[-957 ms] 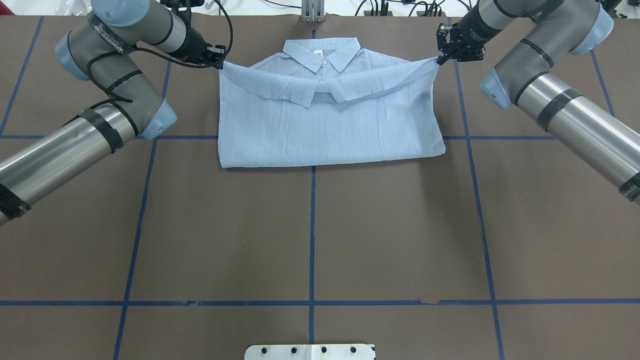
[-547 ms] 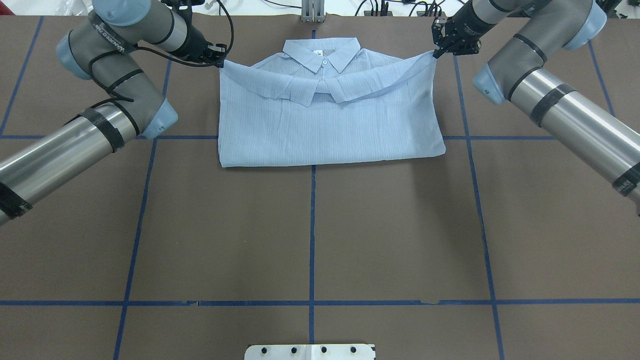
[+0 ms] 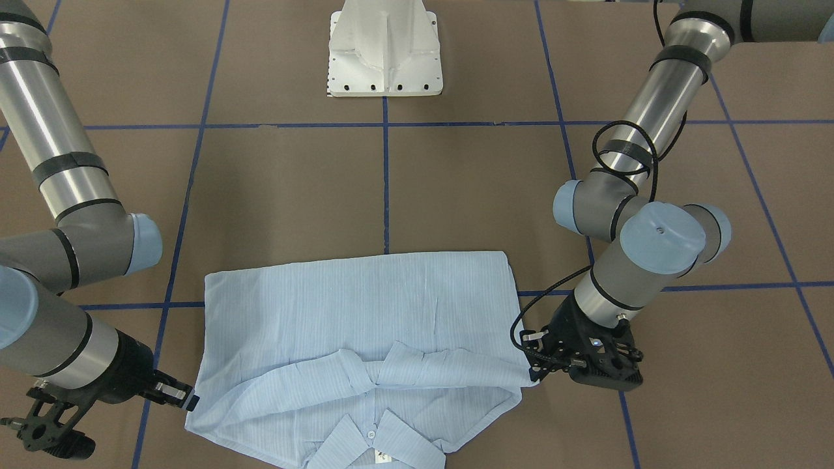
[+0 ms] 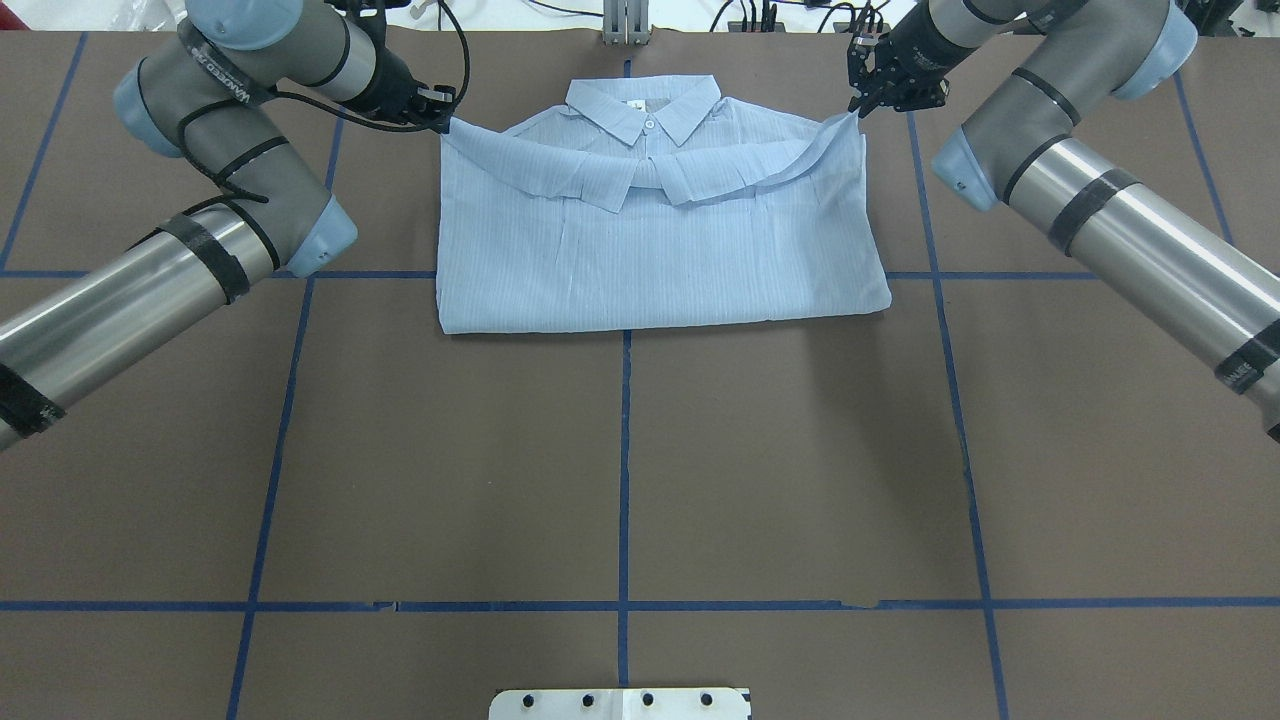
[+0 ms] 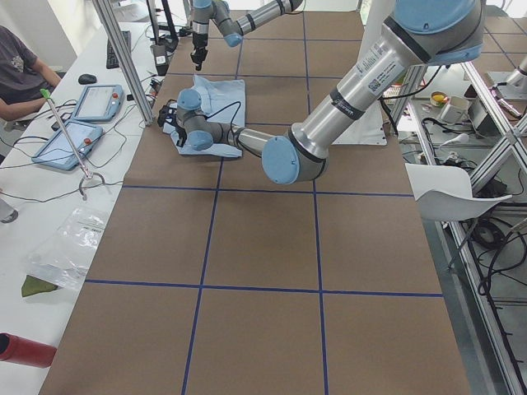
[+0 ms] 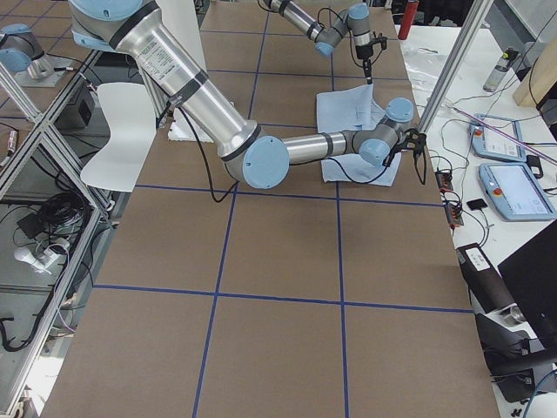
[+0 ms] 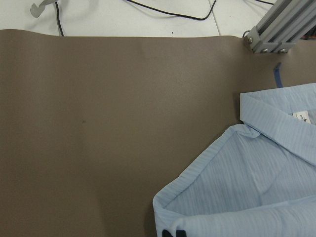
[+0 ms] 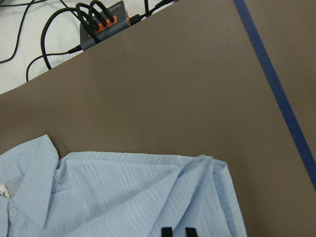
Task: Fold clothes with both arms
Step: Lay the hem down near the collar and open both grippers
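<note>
Brown taped table (image 4: 620,480) bears shirt (image 4: 660,250), left fingers (image 7: 166,234) pinching it, right fingers (image 8: 167,231) letting it go.

The desk (image 4: 800,450) was covered in brown matting, marked into large squares by blue tape lines (image 4: 624,450). Along one long edge ran a white side table (image 5: 41,206) carrying a blue-edged tablet (image 5: 97,101) with a second one (image 5: 64,141) beside it, a keyboard (image 5: 113,49), a mouse (image 5: 88,79), a clear plastic bag (image 5: 62,251) and a red cylinder (image 5: 25,350). A person (image 5: 20,70) in a dark top sat at it. A slanting aluminium post (image 5: 123,62) rose at that edge. A grey power strip (image 8: 101,24) with orange plugs lay just past the matting. Across the desk, a white chair (image 5: 449,197) stood near tangled floor cables (image 6: 35,209). The light was even and soft.
</note>
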Controlling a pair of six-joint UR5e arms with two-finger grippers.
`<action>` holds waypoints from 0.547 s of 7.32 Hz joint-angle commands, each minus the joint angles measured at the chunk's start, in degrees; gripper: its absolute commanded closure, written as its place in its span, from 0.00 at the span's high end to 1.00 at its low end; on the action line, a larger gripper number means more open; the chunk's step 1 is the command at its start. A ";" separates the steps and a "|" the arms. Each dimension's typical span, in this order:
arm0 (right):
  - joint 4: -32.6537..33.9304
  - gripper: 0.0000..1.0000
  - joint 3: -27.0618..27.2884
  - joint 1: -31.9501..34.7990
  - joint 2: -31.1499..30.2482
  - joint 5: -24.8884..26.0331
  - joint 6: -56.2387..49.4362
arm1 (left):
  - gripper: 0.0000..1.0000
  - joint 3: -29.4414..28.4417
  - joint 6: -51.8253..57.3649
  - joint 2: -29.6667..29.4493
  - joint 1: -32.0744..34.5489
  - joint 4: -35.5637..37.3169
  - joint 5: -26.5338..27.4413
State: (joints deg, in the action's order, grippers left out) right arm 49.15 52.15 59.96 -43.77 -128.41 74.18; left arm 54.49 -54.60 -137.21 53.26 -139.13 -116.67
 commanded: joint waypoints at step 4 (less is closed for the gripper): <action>-0.02 1.00 14.60 -1.85 -12.71 -1.92 -6.24 | 0.99 0.88 -3.40 0.71 0.09 0.09 0.83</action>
State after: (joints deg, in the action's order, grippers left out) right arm 49.19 60.92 59.37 -51.88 -129.25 68.02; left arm 54.81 -56.96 -136.64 53.31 -139.15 -115.87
